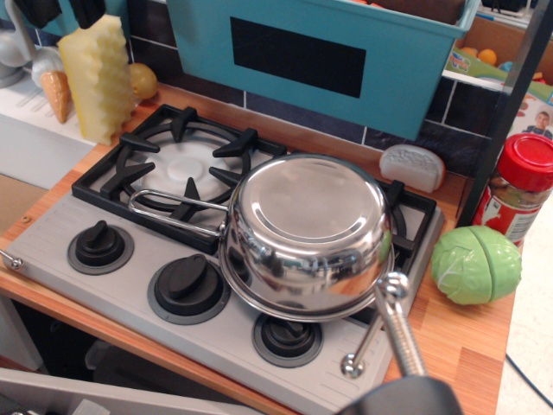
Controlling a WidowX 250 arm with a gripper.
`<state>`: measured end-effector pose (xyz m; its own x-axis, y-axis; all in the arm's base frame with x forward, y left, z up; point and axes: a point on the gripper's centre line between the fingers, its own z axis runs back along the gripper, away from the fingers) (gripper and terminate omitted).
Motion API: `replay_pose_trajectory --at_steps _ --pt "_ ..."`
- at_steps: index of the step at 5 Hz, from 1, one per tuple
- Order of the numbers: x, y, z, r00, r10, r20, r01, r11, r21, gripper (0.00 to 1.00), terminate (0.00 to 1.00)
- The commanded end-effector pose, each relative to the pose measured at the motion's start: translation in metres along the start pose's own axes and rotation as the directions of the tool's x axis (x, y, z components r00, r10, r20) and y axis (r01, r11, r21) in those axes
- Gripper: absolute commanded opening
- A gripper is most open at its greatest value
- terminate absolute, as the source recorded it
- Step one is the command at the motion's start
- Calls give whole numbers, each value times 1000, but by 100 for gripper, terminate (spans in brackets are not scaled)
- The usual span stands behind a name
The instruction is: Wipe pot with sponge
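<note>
The pot (pixel 304 232) lies upside down on the toy stove (pixel 60 238), its mirror-like bottom facing up and its wire loop handle (pixel 173 207) pointing left. The pale yellow sponge (pixel 97 76) stands upright at the back left, next to the stove. My gripper (pixel 62 10) is at the top left edge, just above the sponge's top left corner. Only its two dark fingertips show, with a gap between them. It holds nothing and is far from the pot.
An orange cone toy (pixel 57 93) and a yellow ball (pixel 143 82) flank the sponge. A teal bin (pixel 320 52) hangs behind the stove. A grey block (pixel 411 167), a red-lidded jar (pixel 520 186) and a green cabbage (pixel 476 264) stand right. A metal rod (pixel 397 324) sticks up in front.
</note>
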<state>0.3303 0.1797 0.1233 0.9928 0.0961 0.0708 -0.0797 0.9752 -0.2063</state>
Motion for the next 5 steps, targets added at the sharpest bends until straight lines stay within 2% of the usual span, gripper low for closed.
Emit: replay_pose_trajectory --at_steps 1,4,5 --pt "0 -9 -5 999 -36 15 35 999 29 100 0" --pt "9 -6 -32 1000 7 18 -9 995 101 100 0" --pt "9 -5 -30 1000 17 12 -18 997 74 0 0"
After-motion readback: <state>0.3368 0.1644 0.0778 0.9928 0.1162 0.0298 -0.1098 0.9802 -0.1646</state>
